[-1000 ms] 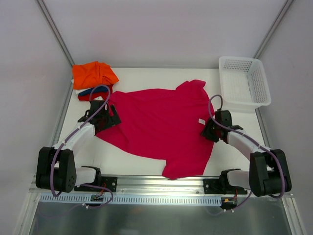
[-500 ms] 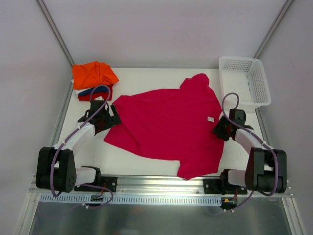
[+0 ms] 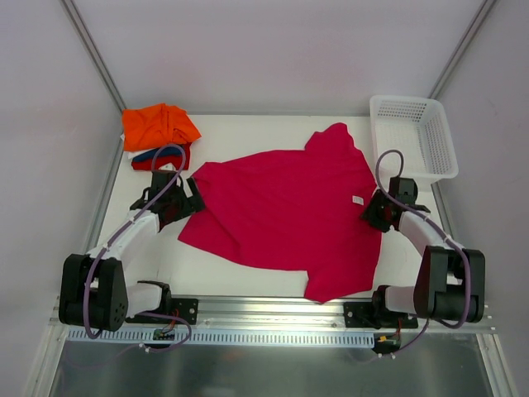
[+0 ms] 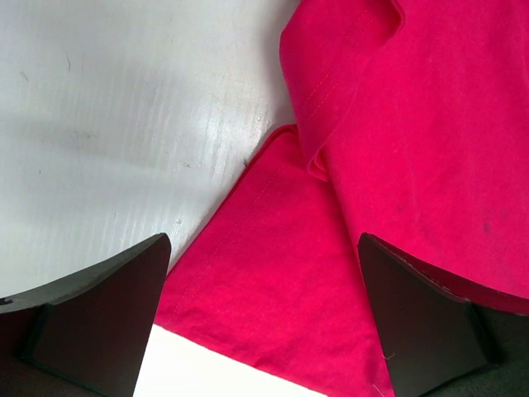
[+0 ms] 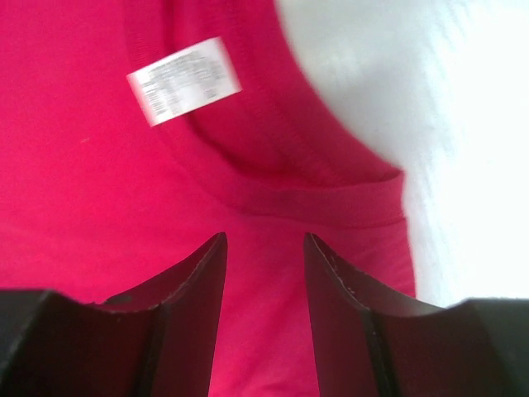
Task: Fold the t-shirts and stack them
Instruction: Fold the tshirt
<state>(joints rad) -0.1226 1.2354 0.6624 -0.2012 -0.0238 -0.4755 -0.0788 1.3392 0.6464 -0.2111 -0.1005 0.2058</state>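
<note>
White bench, pale walls all round, and the pink shirt lies spread across the middle, a touch askew, with its collar out at 3 o'clock. The left fingers sit at the shirt's 9 o'clock edge, spread wide and gripping nothing, a turned-over hem lying between them. The right fingers hover over cloth just short of the collar, part open with a moderate gap, white label beyond. An orange shirt tops a blue shirt and a red shirt at 10 o'clock. The basket stands at 2 o'clock.
</note>
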